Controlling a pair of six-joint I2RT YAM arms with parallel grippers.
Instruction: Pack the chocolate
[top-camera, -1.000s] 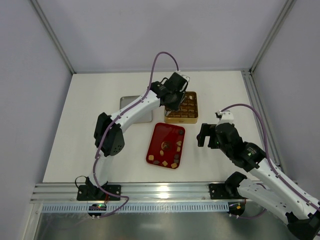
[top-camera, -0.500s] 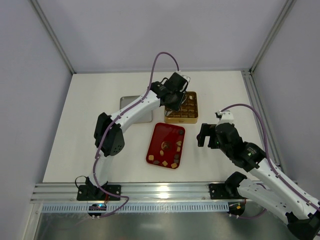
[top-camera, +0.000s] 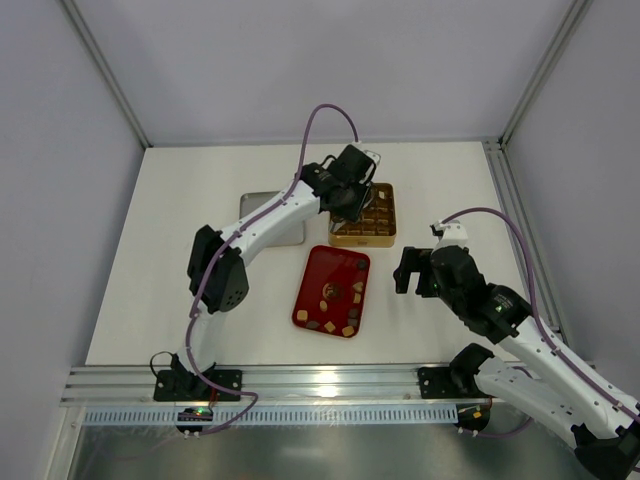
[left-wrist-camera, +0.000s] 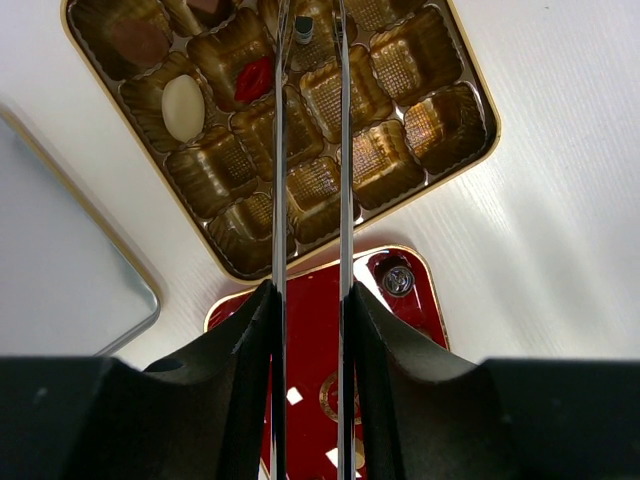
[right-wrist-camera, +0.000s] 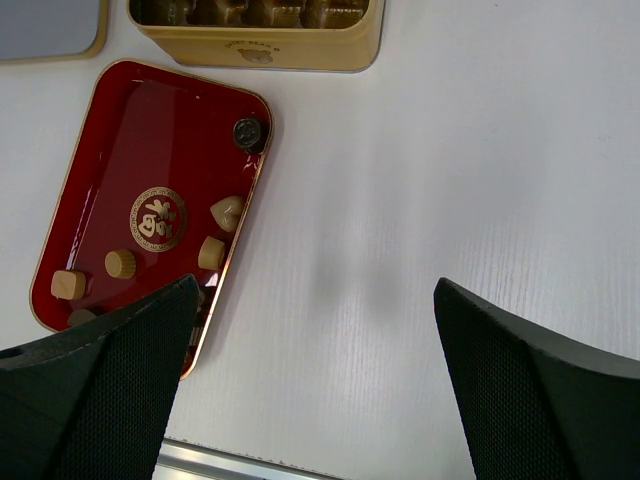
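Left hand (left-wrist-camera: 310, 40) over gold tin (left-wrist-camera: 440, 150), chocolate (right-wrist-camera: 215, 235) scattered unaligned

1. The left gripper (left-wrist-camera: 310, 40) hangs over the square gold tin with gridded compartments (top-camera: 366, 214) — its arm blocks approach from the left.
2. Bare white table (right-wrist-camera: 440, 200) lies right of the red rectangular tray (right-wrist-camera: 140, 150), under the right gripper (right-wrist-camera: 310, 380) — open passage.
3. A grey flat lid (top-camera: 272, 217) lies just left of the tin.
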